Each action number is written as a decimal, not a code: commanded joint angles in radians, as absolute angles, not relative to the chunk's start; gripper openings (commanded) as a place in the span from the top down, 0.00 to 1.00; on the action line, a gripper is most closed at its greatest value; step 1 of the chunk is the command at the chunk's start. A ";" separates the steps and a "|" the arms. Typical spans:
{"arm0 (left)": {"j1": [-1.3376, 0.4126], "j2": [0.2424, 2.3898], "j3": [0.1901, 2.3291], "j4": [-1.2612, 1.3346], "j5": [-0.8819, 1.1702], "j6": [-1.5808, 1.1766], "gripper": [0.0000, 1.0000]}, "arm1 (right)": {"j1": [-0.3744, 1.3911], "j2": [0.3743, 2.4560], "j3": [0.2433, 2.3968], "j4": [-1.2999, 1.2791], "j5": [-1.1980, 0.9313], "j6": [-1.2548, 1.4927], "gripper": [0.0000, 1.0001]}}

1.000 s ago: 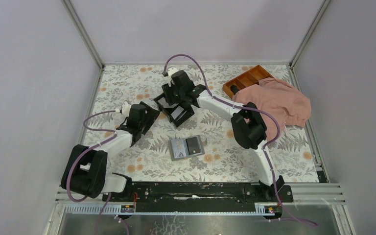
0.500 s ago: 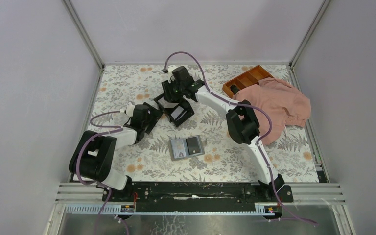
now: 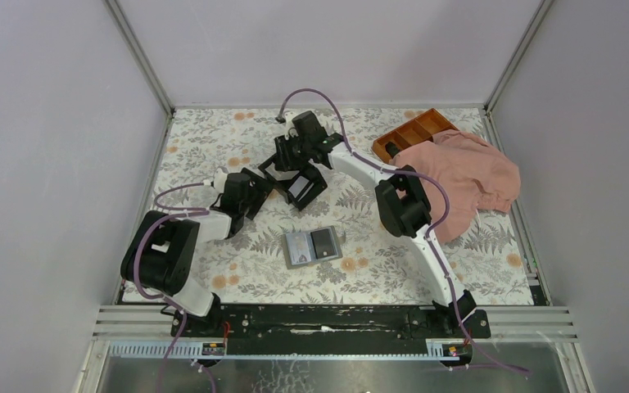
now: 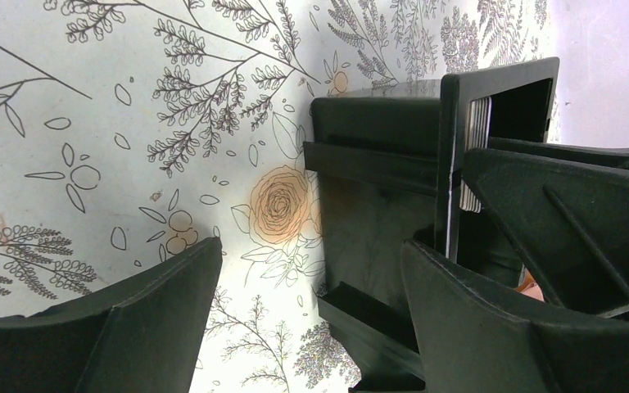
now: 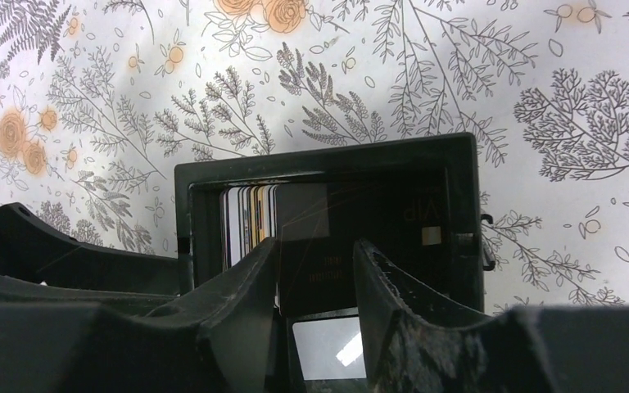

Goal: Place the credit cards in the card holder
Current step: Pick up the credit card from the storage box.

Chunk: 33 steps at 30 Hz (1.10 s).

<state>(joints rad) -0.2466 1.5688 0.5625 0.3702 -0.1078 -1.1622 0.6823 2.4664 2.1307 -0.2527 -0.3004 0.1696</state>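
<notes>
Since the earlier frame the left arm has come forward only a little, and its left fingers (image 4: 131,327) are still just beside the black box (image 3: 299,185). The right arm has moved only a little and stays over the same box. The left fingers are released and stand wide, both outside the box, beside its wall. The right fingers (image 5: 426,327) reach down into the box with a narrow gap. A dark card shows in this gap, but I cannot tell if they grasp it. The credit cards (image 5: 250,217) stand on edge in a stack in one compartment of the box. The card holder (image 3: 312,246) lies open and flat on the worktop (image 3: 213,139), nearer to the arm bases and apart from both arms.
</notes>
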 commanded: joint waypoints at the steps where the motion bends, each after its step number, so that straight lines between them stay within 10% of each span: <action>1: -0.241 1.603 0.572 0.374 -0.095 -1.160 0.12 | 0.676 2.473 2.138 -0.253 -0.375 0.210 0.56; 33: -0.246 1.620 0.594 0.365 -0.081 -1.163 0.12 | 0.704 2.352 2.092 -0.258 -0.433 0.256 0.76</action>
